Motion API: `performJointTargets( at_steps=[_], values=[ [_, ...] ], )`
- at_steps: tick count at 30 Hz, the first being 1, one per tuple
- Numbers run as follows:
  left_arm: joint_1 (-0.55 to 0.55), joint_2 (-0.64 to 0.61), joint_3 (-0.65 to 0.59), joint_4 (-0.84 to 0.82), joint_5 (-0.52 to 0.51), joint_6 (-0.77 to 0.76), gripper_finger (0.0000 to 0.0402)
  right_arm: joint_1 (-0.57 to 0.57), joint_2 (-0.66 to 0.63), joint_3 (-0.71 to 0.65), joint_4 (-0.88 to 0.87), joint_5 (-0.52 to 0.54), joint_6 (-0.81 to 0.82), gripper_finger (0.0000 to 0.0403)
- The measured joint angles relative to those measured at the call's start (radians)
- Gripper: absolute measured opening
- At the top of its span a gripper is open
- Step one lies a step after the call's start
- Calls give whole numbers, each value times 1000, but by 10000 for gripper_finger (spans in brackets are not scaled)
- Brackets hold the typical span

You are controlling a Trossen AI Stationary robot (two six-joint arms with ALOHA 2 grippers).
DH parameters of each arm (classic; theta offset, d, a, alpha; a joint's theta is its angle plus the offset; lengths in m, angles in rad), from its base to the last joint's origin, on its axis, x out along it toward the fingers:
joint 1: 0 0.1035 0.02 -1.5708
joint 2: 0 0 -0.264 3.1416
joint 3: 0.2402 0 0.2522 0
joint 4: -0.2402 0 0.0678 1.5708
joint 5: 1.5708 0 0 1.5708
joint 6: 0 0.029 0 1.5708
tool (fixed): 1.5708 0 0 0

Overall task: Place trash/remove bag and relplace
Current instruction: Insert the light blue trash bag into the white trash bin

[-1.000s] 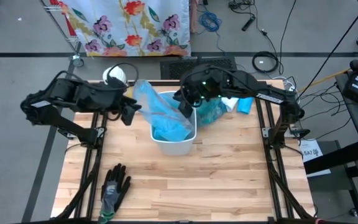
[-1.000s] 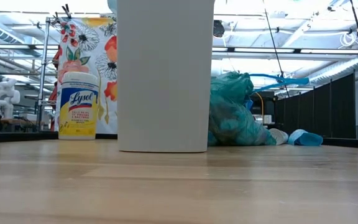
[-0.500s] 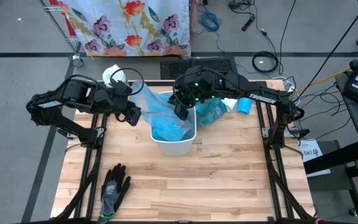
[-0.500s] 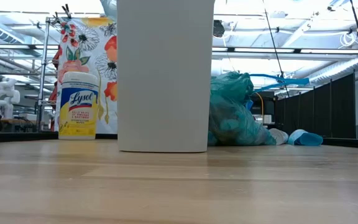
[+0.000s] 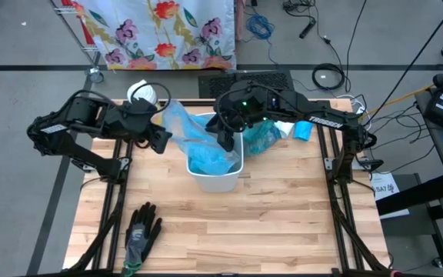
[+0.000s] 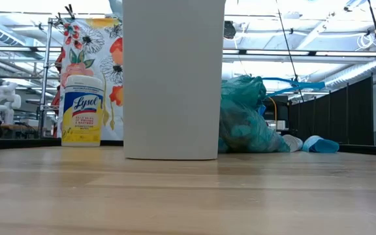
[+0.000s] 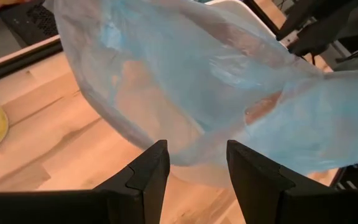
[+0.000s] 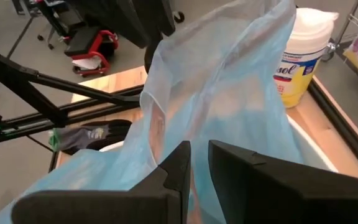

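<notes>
**New liner going into bin**

White bin (image 5: 215, 178) sits mid worktop (image 5: 283, 223) w/ a pale blue bag (image 5: 194, 138) draped over its rim. Right end effector (image 5: 226, 138) is at the bin's far rim, fingers nearly together, pinching bag film. Left end effector (image 5: 160, 141) is just left of the bin, fingers apart, bag film just beyond them. Tied full teal bag (image 5: 261, 137) lies right of the bin. Glove (image 5: 141, 233) near front-left; wipes tub (image 6: 82, 109) far left.
</notes>
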Motion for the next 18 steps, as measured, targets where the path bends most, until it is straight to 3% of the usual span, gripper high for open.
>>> performJointTargets(
  at_steps=[18],
  values=[
    [-10,53,-60,8,21,-49,164,6,28,0,-53,6,-25,50]
  ],
)
